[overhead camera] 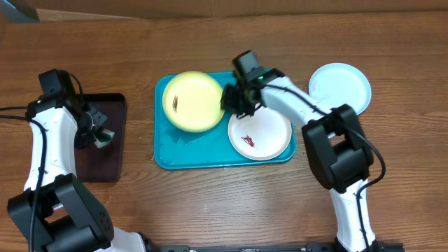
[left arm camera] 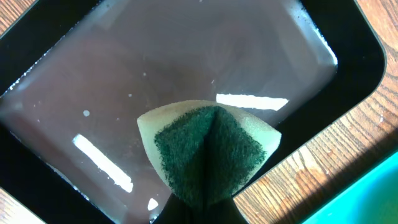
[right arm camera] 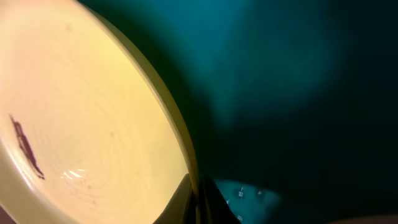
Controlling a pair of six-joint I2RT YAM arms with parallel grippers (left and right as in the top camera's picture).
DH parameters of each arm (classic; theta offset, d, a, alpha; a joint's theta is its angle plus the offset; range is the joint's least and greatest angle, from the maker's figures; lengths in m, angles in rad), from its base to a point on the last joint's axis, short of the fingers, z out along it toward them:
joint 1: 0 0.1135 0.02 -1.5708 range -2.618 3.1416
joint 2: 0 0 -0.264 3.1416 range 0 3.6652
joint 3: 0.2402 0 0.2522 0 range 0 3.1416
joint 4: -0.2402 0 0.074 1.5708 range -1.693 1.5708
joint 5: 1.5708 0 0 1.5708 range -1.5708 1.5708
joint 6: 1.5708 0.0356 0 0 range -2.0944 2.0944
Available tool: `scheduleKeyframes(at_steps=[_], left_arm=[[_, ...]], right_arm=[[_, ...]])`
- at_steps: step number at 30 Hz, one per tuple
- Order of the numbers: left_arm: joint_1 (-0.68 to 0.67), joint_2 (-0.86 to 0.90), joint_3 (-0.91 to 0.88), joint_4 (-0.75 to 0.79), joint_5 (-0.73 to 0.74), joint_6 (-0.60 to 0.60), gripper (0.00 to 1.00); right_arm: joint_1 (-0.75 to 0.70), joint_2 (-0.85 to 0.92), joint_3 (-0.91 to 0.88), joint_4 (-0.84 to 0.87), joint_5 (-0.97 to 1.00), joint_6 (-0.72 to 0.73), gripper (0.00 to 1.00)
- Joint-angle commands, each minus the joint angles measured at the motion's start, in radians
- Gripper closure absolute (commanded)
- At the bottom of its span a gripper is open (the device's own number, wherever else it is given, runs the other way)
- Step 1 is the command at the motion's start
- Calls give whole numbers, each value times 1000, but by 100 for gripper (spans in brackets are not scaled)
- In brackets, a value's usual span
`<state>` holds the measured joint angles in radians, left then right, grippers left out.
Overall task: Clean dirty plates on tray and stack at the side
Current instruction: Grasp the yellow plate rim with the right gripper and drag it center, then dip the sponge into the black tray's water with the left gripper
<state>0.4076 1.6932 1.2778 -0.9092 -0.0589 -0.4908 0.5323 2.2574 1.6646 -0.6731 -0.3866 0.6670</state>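
Observation:
The turquoise tray lies mid-table. The yellow-green plate is tilted above its left part, with a dark smear; my right gripper is shut on its right rim, as the right wrist view shows, plate over tray. The white plate with a red-brown smear lies on the tray's right part. The pale mint-blue plate lies on the table at the right. My left gripper is shut on a green-and-yellow sponge over the black tray.
The small black tray holds a film of water at the left. A corner of the turquoise tray shows in the left wrist view. Some wet spots lie on the turquoise tray's left part.

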Motion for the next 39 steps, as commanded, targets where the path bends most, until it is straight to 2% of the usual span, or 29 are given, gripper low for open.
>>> scheduleKeyframes(at_steps=[1, 9, 15, 26, 32, 39], left_arm=[[26, 8, -2, 1, -3, 16, 96], [55, 11, -2, 23, -33, 16, 96], [75, 40, -2, 41, -61, 22, 96], [90, 220, -2, 94, -70, 78, 96], [91, 270, -2, 187, 64, 235, 96], [92, 369, -2, 220, 55, 261, 96]], right_arm=[[51, -2, 19, -44, 113, -46, 96], [131, -2, 19, -177, 267, -47, 96], [165, -2, 19, -208, 378, -47, 96], [168, -2, 19, -204, 378, -48, 96], [168, -2, 19, -196, 378, -49, 96], [168, -2, 19, -194, 378, -73, 96]])
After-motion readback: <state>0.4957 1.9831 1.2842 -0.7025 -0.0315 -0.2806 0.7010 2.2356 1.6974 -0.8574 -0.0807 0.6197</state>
